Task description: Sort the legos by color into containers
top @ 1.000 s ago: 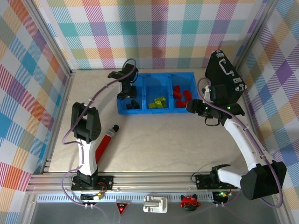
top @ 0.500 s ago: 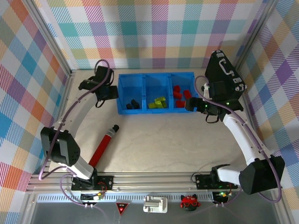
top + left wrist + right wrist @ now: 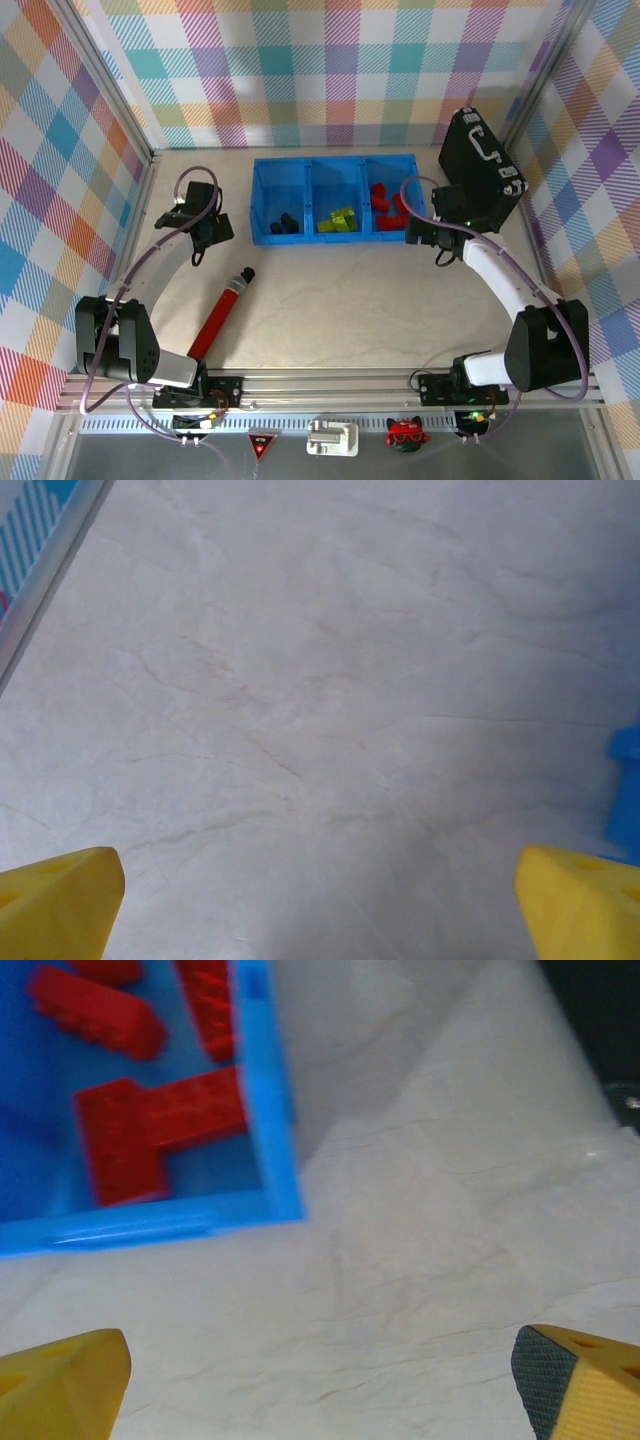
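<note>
Three joined blue containers (image 3: 335,236) stand in a row at the back of the table. Black legos (image 3: 283,224) lie in the left bin, lime green legos (image 3: 340,220) in the middle one and red legos (image 3: 388,200) in the right one. My left gripper (image 3: 203,240) hovers over bare table left of the bins, open and empty (image 3: 320,910), with a blue bin corner (image 3: 625,790) at the right edge. My right gripper (image 3: 424,232) is just off the right bin's front corner, open and empty (image 3: 320,1385). The red legos (image 3: 150,1130) lie inside the bin wall (image 3: 265,1110).
A long red cylinder with a black tip (image 3: 222,310) lies on the table at the front left. A black hard case (image 3: 480,165) stands at the back right, close behind my right arm. Metal rails and plaid walls enclose the table.
My left gripper swung left and nearer, away from the left bin, and opened wide. My right gripper opened and shifted slightly near the right bin's front corner.
</note>
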Available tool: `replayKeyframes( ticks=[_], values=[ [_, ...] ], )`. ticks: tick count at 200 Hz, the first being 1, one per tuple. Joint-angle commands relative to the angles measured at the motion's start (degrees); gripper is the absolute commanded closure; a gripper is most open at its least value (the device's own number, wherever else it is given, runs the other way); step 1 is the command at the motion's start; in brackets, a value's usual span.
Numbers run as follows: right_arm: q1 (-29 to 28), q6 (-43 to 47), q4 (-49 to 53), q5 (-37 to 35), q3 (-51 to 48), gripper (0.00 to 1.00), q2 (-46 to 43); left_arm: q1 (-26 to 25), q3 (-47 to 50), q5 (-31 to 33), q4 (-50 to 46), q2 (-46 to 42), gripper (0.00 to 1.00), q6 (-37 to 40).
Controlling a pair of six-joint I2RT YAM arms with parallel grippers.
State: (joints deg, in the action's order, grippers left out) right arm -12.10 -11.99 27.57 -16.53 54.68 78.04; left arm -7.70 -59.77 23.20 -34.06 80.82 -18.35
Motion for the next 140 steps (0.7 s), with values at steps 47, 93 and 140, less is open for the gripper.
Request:
replayKeyframes(
  ticks=[47,93,140],
  values=[
    [1.3,10.2,-37.0,-11.1,-12.0,0.01,8.8,1.5,7.5,11.8,21.7,8.6,0.0,4.1],
    [1.5,15.0,-61.3,-7.6,-22.3,0.01,10.6,3.5,19.6,-5.3,50.7,7.1,0.0,13.8],
    [5.4,15.6,-72.6,7.8,-31.4,0.01,5.7,4.5,32.1,-11.6,72.4,5.9,0.0,16.6]
  ],
)
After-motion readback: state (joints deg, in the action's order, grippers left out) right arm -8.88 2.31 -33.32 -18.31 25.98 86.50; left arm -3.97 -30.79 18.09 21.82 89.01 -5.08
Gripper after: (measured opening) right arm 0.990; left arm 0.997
